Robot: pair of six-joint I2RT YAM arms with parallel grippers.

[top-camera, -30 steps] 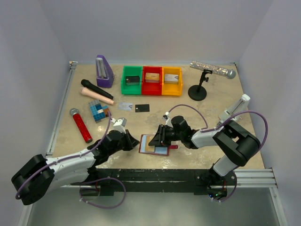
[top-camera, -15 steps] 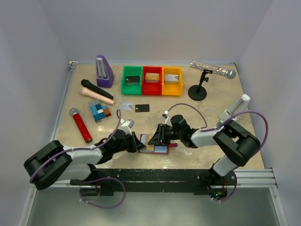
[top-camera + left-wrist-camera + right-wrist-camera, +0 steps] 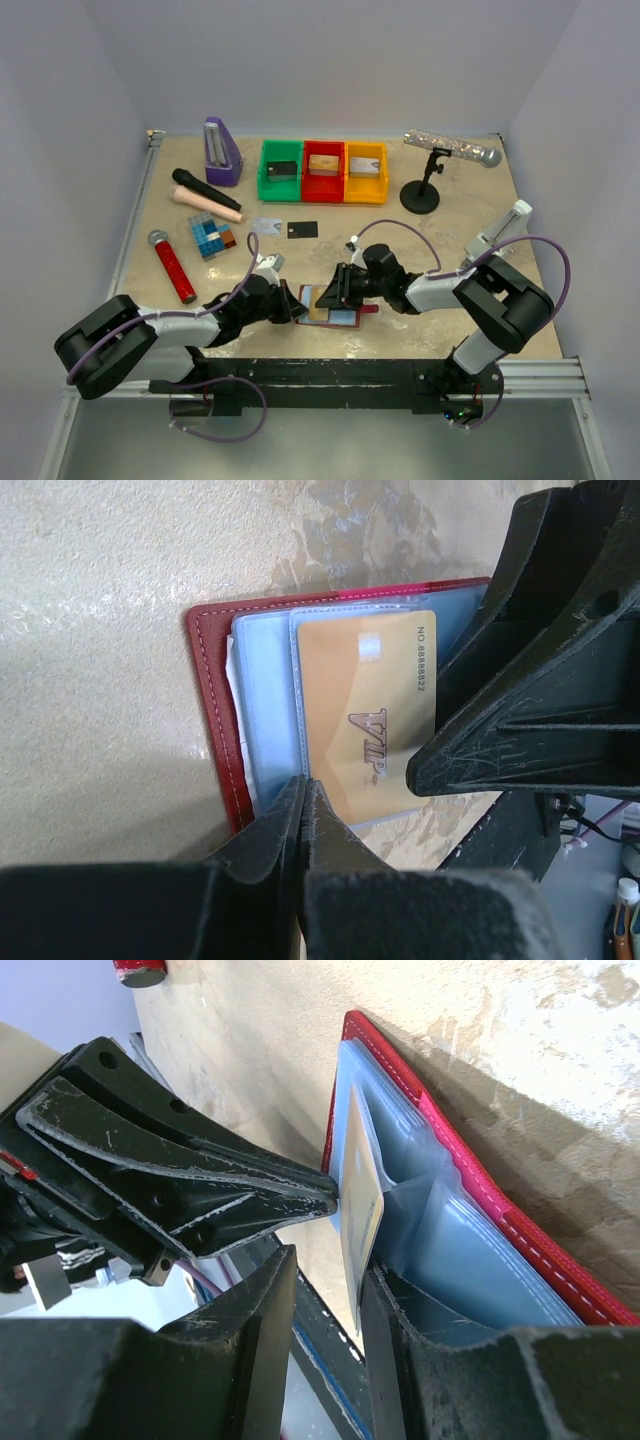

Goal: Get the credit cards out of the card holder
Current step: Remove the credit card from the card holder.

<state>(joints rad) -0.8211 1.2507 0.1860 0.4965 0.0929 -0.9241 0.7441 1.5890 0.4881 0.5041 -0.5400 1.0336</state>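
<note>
The dark red card holder (image 3: 343, 320) (image 3: 212, 720) lies open near the front edge, its pale blue sleeves (image 3: 450, 1230) showing. A gold-tan credit card (image 3: 370, 710) (image 3: 362, 1222) sticks partly out of a sleeve, one edge lifted. My left gripper (image 3: 297, 308) (image 3: 303, 785) is shut, its tip against the card's near corner at the sleeve edge. My right gripper (image 3: 337, 291) (image 3: 328, 1270) is open over the holder; the raised card rests against one finger (image 3: 400, 1320), and the other finger stands apart. A silvery card (image 3: 266, 225) and a black card (image 3: 302, 229) lie on the table further back.
Green (image 3: 281, 171), red (image 3: 322, 171) and yellow (image 3: 365, 172) trays line the back. A purple metronome (image 3: 222, 152), black microphone (image 3: 205, 190), red microphone (image 3: 173, 265) and tiled block (image 3: 210, 236) lie at left. A stand with a silver microphone (image 3: 430, 180) is at right.
The left gripper has moved right, up to the holder's left edge and against the gold card. The right gripper has stayed in place.
</note>
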